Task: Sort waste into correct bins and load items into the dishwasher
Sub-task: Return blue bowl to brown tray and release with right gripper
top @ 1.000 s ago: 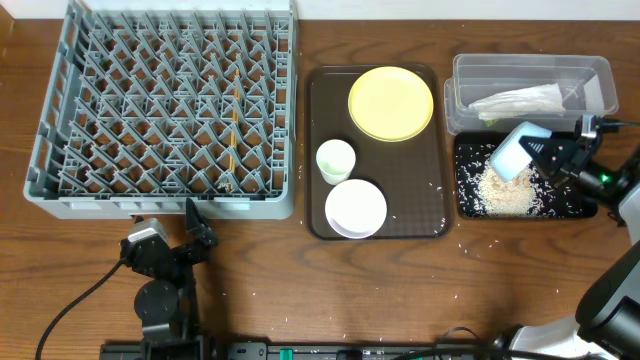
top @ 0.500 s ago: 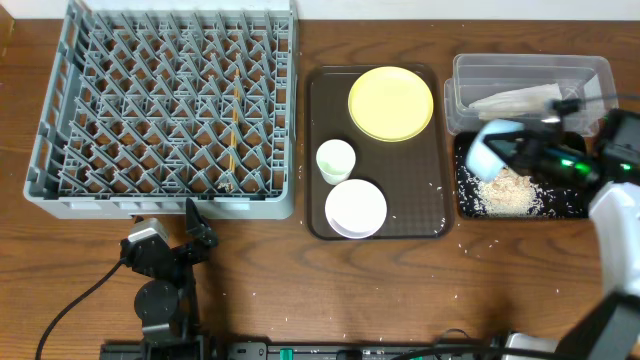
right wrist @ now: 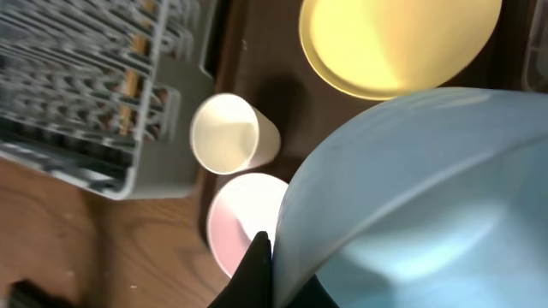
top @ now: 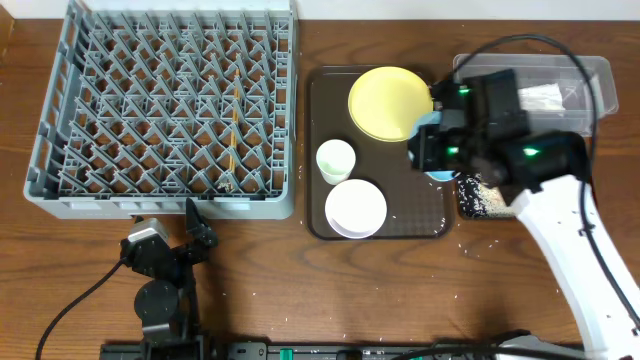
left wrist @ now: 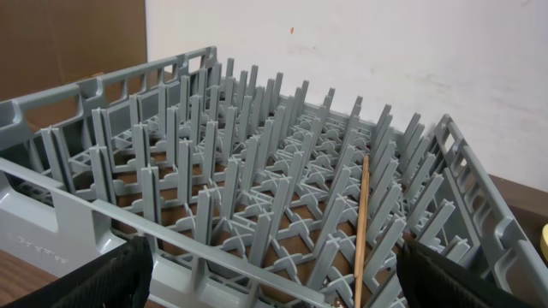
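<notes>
My right gripper (top: 432,152) is shut on the rim of the light blue bowl (top: 438,160) and holds it tilted above the right edge of the brown serving tray (top: 322,100). In the right wrist view the bowl (right wrist: 402,188) fills the right side, pinched at the gripper (right wrist: 272,257). On the tray sit the yellow plate (top: 388,103), the white cup (top: 335,160) and the white bowl (top: 355,208). The grey dish rack (top: 160,100) is at the far left. My left gripper (top: 195,232) is open and empty in front of the rack (left wrist: 257,171).
My right arm covers most of the clear tub (top: 590,80) and the black tray (top: 482,197), where rice crumbs show. A bit of wrapper (top: 548,96) shows in the tub. A wooden stick (left wrist: 362,231) lies in the rack. Crumbs dot the table.
My right gripper has carried the light blue bowl left, from above the black tray with the rice pile to above the brown tray's right edge. The left arm has not moved.
</notes>
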